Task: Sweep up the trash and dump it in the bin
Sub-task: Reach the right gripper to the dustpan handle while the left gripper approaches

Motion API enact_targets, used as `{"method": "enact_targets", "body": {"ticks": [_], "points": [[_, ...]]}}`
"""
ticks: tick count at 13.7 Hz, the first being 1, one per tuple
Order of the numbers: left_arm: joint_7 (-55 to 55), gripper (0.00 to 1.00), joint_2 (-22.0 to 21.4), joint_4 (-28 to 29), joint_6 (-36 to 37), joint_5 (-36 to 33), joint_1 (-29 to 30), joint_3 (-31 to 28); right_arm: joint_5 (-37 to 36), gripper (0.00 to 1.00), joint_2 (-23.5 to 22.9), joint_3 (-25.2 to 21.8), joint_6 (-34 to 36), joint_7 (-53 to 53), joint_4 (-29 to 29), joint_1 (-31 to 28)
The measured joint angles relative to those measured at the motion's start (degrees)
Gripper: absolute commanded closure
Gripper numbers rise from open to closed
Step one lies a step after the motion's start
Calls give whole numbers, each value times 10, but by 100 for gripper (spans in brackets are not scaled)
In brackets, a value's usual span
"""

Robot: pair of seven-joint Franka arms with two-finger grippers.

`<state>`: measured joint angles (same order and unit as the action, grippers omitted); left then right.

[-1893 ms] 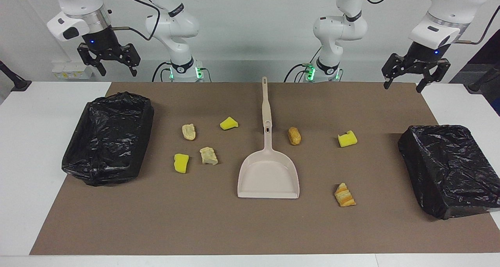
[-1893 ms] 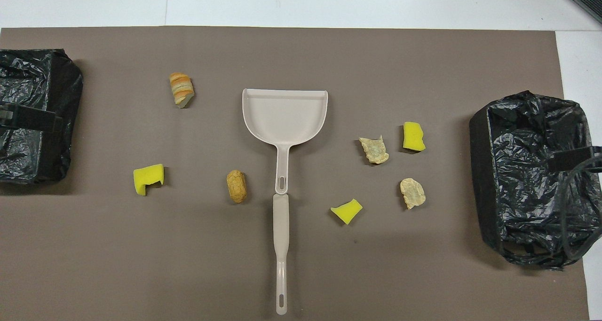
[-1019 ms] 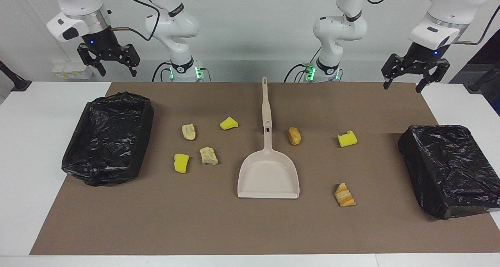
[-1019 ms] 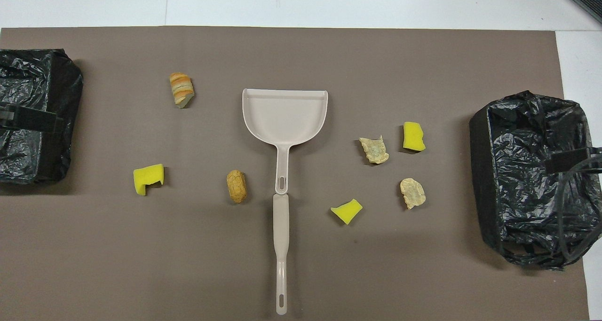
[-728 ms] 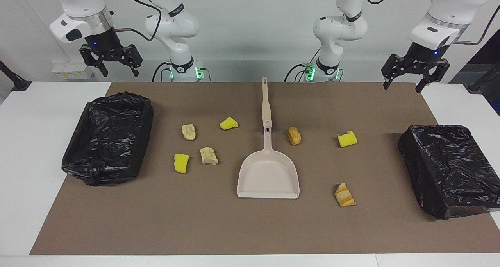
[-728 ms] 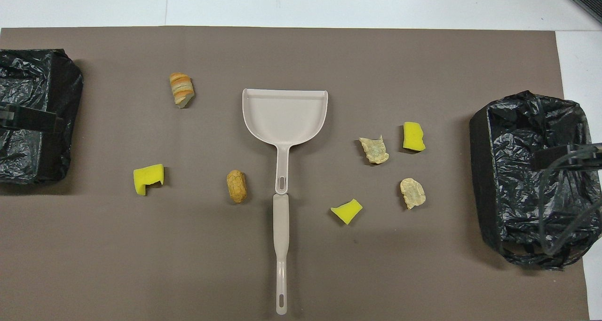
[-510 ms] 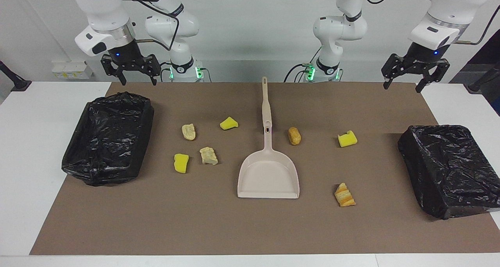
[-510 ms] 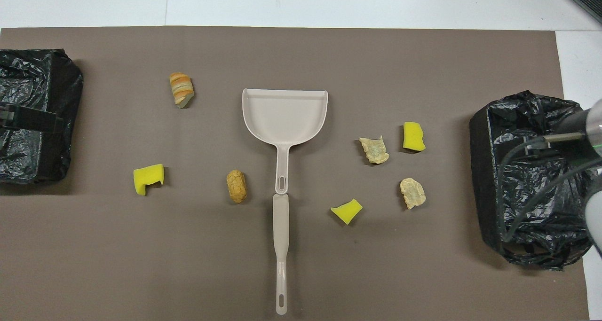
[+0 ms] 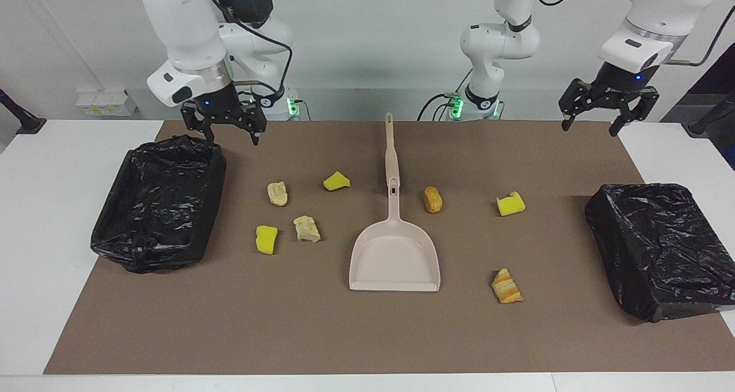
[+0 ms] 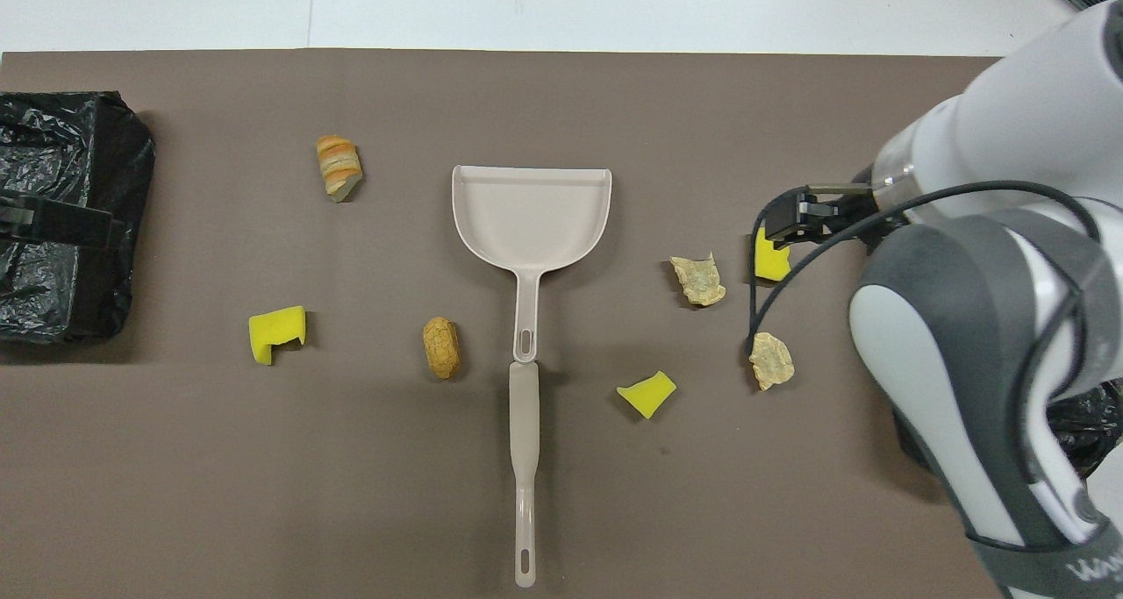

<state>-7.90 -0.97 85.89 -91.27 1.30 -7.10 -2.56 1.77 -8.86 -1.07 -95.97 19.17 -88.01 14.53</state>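
Seven trash pieces lie scattered on a brown-matted counter around a dustpan, both arms raised with nothing held.

The counter [image 9: 34,220] carries a brown mat [image 9: 321,334] with a black-lined bin [image 9: 158,202] at the right arm's end and another bin [image 9: 660,248] at the left arm's end. The beige dustpan [image 9: 394,257] lies mid-mat, handle toward the robots. The right tool [image 9: 229,129], fingers apart, hangs over the mat just beside the first bin's corner; the left tool [image 9: 591,113], fingers apart, hangs over the mat's edge at the left arm's end. The trash [image 9: 306,228] lies loose on the mat: four pieces between dustpan and the right arm's bin, three toward the left arm's end.
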Motion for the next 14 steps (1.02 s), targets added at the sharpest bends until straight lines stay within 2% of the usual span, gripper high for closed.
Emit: {"method": "enact_targets", "body": {"ticks": [5,8,12,14], "points": [[0,0,0,3,0,1,-2,7,22,0,-62,2,-98,135,2,75],[0,0,0,13,-2,1,-15,11,51,0,-101,4,-158,148,2,104],[0,0,-1,38,-4,1,-40,13,51,0,-138,3,-180,177,2,151],[0,0,-17,73,-4,1,-51,14,48,0,-149,3,-185,200,2,163]]}}
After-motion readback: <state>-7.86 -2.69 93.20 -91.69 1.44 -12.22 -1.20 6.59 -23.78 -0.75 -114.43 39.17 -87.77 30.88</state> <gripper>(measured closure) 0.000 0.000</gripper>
